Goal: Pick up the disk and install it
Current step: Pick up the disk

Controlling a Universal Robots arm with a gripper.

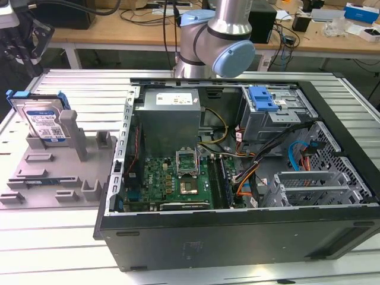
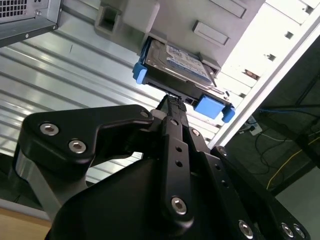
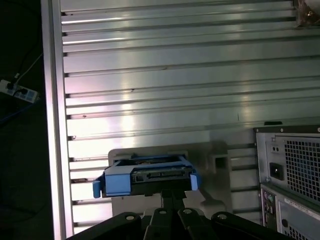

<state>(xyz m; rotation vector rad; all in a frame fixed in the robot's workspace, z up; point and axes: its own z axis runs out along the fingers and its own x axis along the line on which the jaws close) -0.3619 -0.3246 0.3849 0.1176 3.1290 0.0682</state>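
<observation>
disk point(image 1: 44, 119) upright in grey holder point(image 1: 72, 133) on desk point(image 1: 77, 89), exterior view's left of computer case point(image 1: 237, 237); fingers point(image 2: 172, 120) pressed together near it, holding nothing; a closed approach could topple it

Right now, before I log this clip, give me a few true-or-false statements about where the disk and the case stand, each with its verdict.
1. The disk stands propped in the grey holder, outside the computer case. True.
2. The computer case is closed up. False: its side is open and the motherboard is exposed.
3. A blue frame runs around the disk's edges. True.
4. The grey holder sits to the exterior view's right of the computer case. False: it sits to the exterior view's left.
5. The disk is already seated in a bay inside the computer case. False: it is on the grey holder.
</observation>
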